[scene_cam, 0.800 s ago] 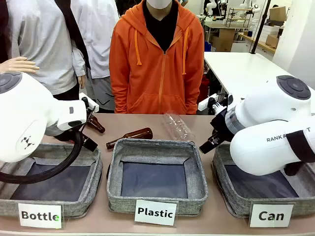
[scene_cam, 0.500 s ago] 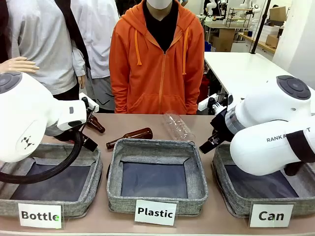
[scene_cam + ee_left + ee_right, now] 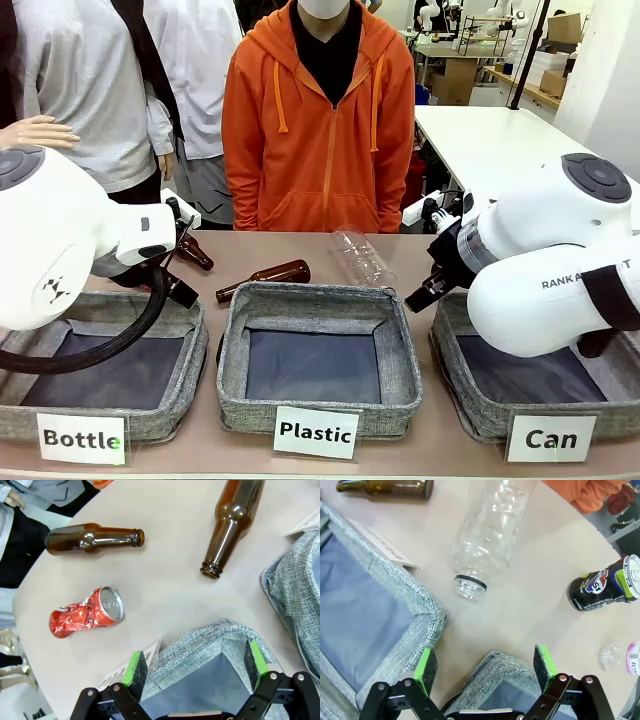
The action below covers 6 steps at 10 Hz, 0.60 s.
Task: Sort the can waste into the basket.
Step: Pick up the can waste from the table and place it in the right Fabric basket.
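both spread, empty | left end effector [image 3: 195, 660]: red can [image 3: 86, 612] ahead, apart | right end effector [image 3: 485, 661]: dark can [image 3: 605, 587] ahead, apart

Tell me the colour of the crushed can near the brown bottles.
Crushed can: shiny red, silver top. Left wrist view shows it best.

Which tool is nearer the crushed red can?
Left. The left tool hangs above a bin corner, the red can just beyond; the right tool is far across, by the dark can.
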Motion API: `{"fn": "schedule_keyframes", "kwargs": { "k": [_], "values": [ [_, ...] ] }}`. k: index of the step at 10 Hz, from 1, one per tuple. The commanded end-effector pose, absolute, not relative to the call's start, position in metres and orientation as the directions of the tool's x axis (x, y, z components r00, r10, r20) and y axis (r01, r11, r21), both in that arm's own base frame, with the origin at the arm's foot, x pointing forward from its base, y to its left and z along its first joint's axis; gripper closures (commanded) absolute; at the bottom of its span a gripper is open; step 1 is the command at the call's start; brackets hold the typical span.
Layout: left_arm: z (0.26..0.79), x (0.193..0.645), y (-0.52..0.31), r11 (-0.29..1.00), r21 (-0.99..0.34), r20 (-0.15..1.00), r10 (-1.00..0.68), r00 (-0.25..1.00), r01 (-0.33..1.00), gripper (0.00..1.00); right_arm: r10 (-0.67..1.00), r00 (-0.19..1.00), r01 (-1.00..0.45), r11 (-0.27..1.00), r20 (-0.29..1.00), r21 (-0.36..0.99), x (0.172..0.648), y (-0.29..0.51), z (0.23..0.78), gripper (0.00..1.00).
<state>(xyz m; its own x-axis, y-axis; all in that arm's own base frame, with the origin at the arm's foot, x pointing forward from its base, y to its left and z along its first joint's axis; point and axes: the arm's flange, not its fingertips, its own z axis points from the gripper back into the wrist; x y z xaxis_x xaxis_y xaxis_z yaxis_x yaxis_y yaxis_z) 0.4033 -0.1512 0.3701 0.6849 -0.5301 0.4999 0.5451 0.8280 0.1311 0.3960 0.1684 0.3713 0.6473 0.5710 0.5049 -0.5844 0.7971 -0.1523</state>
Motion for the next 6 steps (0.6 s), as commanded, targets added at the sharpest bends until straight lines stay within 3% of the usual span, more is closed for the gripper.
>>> {"fn": "schedule_keyframes", "kwargs": {
  "k": [1,6],
  "values": [
    [0.3702,0.4033,-0.1512,0.828,0.131,0.500,-0.530,0.685,0.545,0.00,0.570,0.647,-0.584,0.797,0.505,-0.152,0.3960,0.1683,0.3714,0.00],
    [0.3702,0.4033,-0.1512,0.828,0.131,0.500,-0.530,0.685,0.545,0.00,0.570,0.647,-0.584,0.797,0.505,-0.152,0.3960,0.1683,0.3714,0.00]
  ]
}}
